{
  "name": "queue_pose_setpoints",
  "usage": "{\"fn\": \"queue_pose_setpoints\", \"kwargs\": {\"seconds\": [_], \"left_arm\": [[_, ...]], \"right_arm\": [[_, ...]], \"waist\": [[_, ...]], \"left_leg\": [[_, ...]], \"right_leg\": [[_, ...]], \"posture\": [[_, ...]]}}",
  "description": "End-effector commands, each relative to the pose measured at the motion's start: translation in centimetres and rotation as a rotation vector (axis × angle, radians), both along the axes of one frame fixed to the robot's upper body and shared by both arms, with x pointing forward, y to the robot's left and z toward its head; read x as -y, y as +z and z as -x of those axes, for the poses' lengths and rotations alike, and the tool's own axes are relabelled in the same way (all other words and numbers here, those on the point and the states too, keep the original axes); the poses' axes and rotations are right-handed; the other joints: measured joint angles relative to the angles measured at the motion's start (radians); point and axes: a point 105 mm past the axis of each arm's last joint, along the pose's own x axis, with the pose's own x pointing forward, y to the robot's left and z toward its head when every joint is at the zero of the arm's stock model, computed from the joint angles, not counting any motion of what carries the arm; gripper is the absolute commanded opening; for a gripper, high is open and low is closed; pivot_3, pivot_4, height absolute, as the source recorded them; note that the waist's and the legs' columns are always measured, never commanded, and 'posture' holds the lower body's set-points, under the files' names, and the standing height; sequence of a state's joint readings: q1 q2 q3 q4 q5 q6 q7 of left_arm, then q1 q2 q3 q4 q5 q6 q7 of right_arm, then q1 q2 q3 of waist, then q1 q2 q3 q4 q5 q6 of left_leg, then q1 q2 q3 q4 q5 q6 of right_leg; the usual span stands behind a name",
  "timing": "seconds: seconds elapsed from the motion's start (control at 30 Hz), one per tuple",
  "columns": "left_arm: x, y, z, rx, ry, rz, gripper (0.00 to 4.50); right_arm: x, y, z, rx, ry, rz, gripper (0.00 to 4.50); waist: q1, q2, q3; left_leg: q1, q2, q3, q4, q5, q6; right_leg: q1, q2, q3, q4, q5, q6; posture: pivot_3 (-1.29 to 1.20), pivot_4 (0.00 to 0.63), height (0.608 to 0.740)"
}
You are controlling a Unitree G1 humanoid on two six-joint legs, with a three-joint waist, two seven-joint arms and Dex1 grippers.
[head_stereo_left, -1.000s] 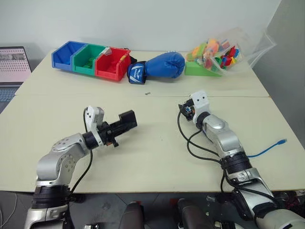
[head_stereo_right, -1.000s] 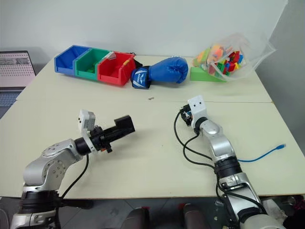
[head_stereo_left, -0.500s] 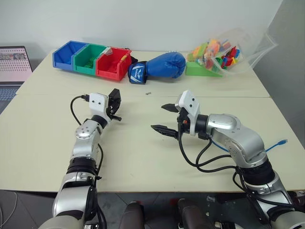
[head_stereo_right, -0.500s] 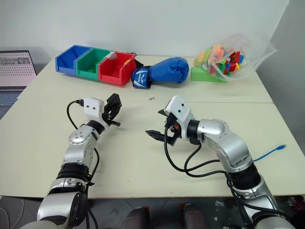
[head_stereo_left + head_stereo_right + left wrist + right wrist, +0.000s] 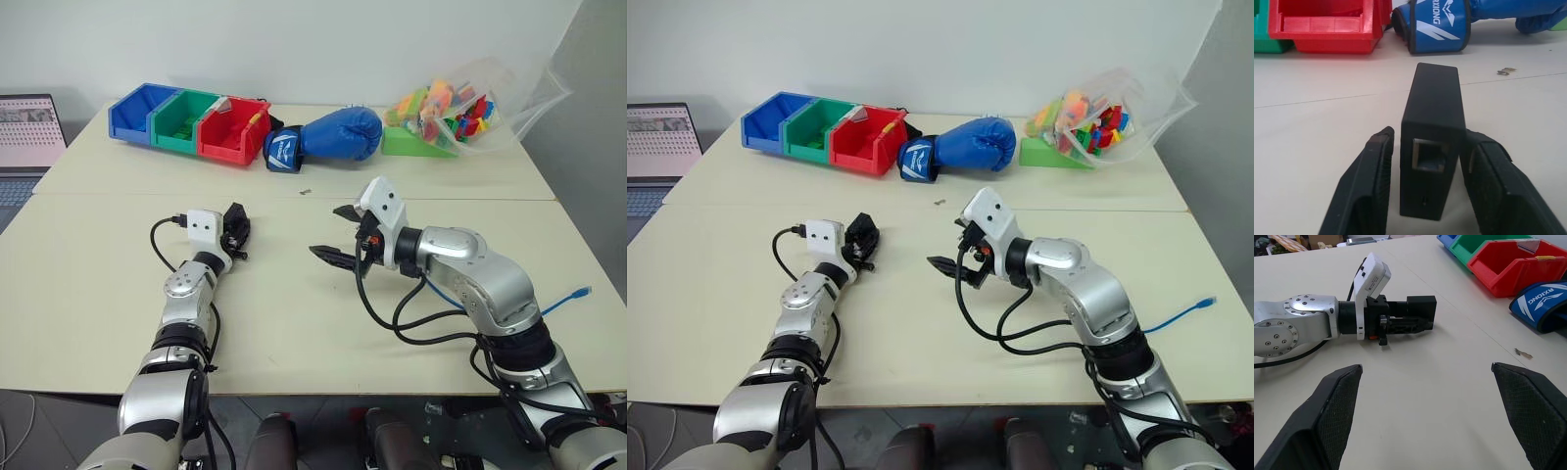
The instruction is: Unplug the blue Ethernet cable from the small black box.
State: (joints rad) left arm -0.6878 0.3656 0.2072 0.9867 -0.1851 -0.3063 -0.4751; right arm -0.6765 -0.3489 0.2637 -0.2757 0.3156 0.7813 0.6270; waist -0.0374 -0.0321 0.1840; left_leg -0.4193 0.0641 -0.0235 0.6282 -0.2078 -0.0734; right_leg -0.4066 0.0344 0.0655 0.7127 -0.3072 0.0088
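Black box (image 5: pixel 1431 147) stands between left claw (image 5: pixel 1431 196) fingers.

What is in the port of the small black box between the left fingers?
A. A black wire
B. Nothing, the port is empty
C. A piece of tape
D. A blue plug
B: in the left wrist view the small black box shows an open, empty port.

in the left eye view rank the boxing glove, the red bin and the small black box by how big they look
1. Boxing glove, largest.
2. Red bin, smaller than the glove.
3. Small black box, by far the smallest, though it lies nearer the camera than the others.
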Motion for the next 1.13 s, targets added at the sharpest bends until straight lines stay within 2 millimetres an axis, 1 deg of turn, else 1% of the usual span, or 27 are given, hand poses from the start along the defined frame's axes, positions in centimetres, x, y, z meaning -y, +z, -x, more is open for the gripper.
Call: {"fn": "queue_pose_setpoints", "kwargs": {"seconds": [0.03, 0.07, 0.1, 0.13, 0.27, 0.37, 0.5, 0.63, 0.77, 0.8, 0.97, 1.03, 1.13], "left_arm": [[0.0, 0.5, 0.1, 0.025, -0.009, 0.010, 2.91], [0.0, 0.3, 0.2, 0.017, -0.008, 0.010, 3.25], [-0.1, 0.1, 0.4, 0.011, -0.009, 0.007, 3.41], [-0.2, 0.0, 0.6, 0.006, -0.010, 0.005, 3.68], [-0.9, -0.3, 2.3, -0.033, -0.022, -0.025, 3.68], [-1.7, 0.2, 4.1, -0.058, -0.016, -0.091, 3.68], [-2.9, 1.6, 7.1, -0.103, -0.049, -0.164, 3.68], [-2.8, 3.3, 9.4, -0.132, -0.157, -0.185, 3.68], [-3.2, 5.0, 10.7, -0.159, -0.231, -0.196, 3.68], [-3.3, 5.9, 10.9, -0.156, -0.247, -0.201, 3.68], [-3.3, 8.4, 11.3, -0.154, -0.290, -0.207, 3.68], [-3.0, 8.9, 11.3, -0.126, -0.307, -0.209, 3.68], [-2.3, 8.5, 11.8, -0.152, -0.356, -0.211, 3.68]], "right_arm": [[-0.2, 1.3, 0.1, 0.048, 0.009, -0.011, 4.50], [-0.2, 1.3, 0.1, 0.048, 0.010, -0.011, 4.50], [-0.2, 1.2, 0.1, 0.047, 0.010, -0.010, 4.50], [-0.2, 1.1, 0.1, 0.046, 0.011, -0.008, 4.50], [0.3, 0.5, 0.2, 0.035, -0.008, -0.003, 4.50], [1.2, -0.3, 0.1, 0.020, -0.052, -0.007, 4.50], [4.2, -1.7, -0.2, 0.013, -0.152, -0.022, 4.50], [7.0, -2.6, 0.0, -0.007, -0.196, -0.003, 4.50], [9.0, -2.7, 0.3, -0.033, -0.210, 0.015, 4.50], [9.6, -2.7, 0.4, -0.039, -0.211, 0.024, 4.50], [11.4, -2.3, 0.6, -0.063, -0.221, 0.035, 4.50], [11.6, -2.2, 0.6, -0.064, -0.223, 0.031, 4.50], [11.5, -2.3, 0.6, -0.064, -0.222, 0.029, 4.50]], "waist": [[0.000, 0.000, 0.000], [0.000, 0.000, 0.000], [0.000, 0.000, 0.000], [0.000, 0.000, 0.000], [-0.008, 0.000, 0.000], [-0.016, 0.000, 0.000], [-0.019, 0.000, 0.000], [-0.015, 0.000, 0.000], [-0.014, 0.000, 0.000], [-0.015, 0.000, 0.000], [-0.018, 0.000, 0.001], [-0.018, 0.000, 0.001], [-0.017, 0.000, 0.001]], "left_leg": [[0.000, 0.000, 0.000, 0.000, 0.000, 0.000], [0.000, 0.000, 0.000, 0.000, 0.000, 0.000], [0.000, 0.000, 0.000, 0.000, 0.000, 0.000], [0.000, 0.000, 0.000, 0.000, 0.000, 0.000], [0.000, 0.000, 0.000, 0.000, 0.000, 0.000], [0.001, 0.001, 0.000, 0.000, 0.000, 0.000], [0.001, 0.001, 0.000, -0.001, 0.000, 0.000], [0.001, 0.000, -0.001, -0.001, 0.000, 0.000], [0.002, 0.000, -0.001, -0.001, 0.000, 0.000], [0.002, 0.000, -0.001, -0.001, 0.000, 0.000], [0.002, 0.000, 0.000, -0.001, 0.000, 0.000], [0.002, 0.000, 0.000, -0.001, 0.000, 0.000], [0.002, 0.000, 0.000, -0.001, 0.000, 0.000]], "right_leg": [[0.000, 0.000, 0.000, 0.000, 0.000, 0.000], [0.000, 0.000, 0.000, 0.000, 0.000, 0.000], [0.000, 0.000, 0.000, 0.000, 0.000, 0.000], [0.000, 0.000, 0.000, 0.000, 0.000, 0.000], [0.000, 0.000, 0.001, 0.000, 0.000, 0.000], [0.000, 0.000, 0.001, 0.001, 0.000, -0.001], [0.000, 0.000, 0.003, 0.001, -0.001, 0.001], [0.001, -0.001, 0.004, 0.000, -0.002, 0.002], [0.001, -0.001, 0.004, 0.000, -0.002, 0.003], [0.001, -0.001, 0.004, 0.000, -0.002, 0.003], [0.001, -0.001, 0.004, -0.001, -0.002, 0.002], [0.001, -0.001, 0.004, -0.001, -0.002, 0.003], [0.001, -0.001, 0.004, -0.001, -0.002, 0.003]], "posture": [[0.00, 0.150, 0.740], [0.00, 0.150, 0.740], [0.00, 0.150, 0.740], [0.00, 0.150, 0.740], [0.00, 0.150, 0.740], [0.00, 0.150, 0.740], [0.00, 0.150, 0.740], [0.00, 0.150, 0.740], [0.00, 0.150, 0.740], [0.00, 0.150, 0.740], [0.00, 0.150, 0.740], [0.00, 0.150, 0.740], [0.00, 0.150, 0.740]]}}
